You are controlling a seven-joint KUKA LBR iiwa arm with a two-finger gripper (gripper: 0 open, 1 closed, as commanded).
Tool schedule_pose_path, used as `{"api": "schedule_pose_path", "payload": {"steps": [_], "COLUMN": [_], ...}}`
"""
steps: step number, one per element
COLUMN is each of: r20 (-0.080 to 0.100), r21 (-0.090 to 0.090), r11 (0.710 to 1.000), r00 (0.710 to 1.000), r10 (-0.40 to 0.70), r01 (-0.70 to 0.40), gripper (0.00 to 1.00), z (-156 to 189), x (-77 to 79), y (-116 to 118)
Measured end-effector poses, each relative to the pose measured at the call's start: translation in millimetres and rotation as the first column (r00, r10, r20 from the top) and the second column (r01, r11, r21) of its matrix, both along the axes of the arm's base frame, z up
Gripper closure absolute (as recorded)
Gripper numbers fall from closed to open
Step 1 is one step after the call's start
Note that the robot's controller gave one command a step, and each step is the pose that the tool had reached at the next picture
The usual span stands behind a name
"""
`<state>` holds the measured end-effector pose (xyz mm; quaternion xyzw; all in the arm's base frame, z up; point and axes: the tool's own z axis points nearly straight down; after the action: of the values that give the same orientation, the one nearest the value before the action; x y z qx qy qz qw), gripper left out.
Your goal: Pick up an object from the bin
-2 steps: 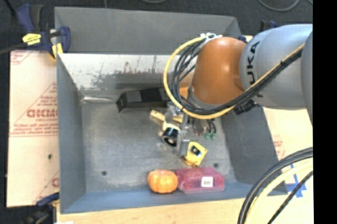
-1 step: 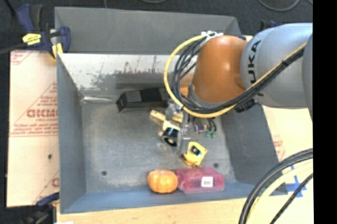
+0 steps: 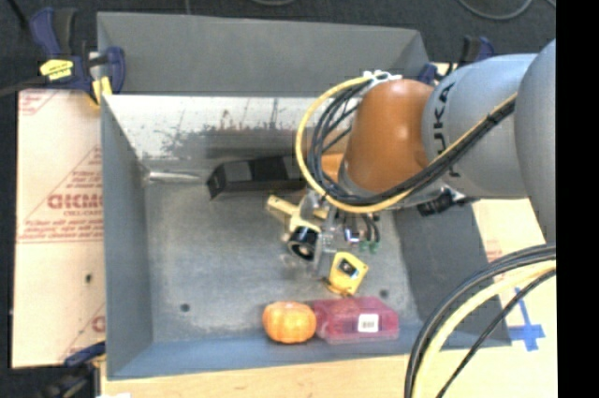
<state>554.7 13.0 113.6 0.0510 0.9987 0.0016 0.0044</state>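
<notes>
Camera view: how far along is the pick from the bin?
Done: the arm is in the bin, gripper low at mid-floor. In hand: it sits over a small yellow thing and a black-and-tan piece; nothing visibly held. Left: grasp and lift. The orange ball, pink box and black block lie apart from it.

- Smooth, rounded grey arm [image 3: 510, 120] with dark KUKA lettering [image 3: 440, 112].
- Glossy orange cover [image 3: 388, 143], dome-shaped, at the wrist.
- Black and yellow cables [image 3: 312, 139] looped around it.
</notes>
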Motion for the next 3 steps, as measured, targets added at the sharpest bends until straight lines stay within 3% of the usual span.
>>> {"api": "schedule_pose_path", "payload": {"steps": [1,2,3], "r20": [-0.004,-0.005,-0.001], "r21": [-0.002,-0.004,0.001], "r11": [1.0,0.996,1.0], "r00": [1.0,0.996,1.0], "r10": [0.031,0.084,0.0], "r01": [-0.031,-0.084,0.0], "gripper": [0.0,0.0,0.0], "z": [-34,-42,-42], "x": [5.1,18.7,16.2], "y": [-26,-24,-23]}}
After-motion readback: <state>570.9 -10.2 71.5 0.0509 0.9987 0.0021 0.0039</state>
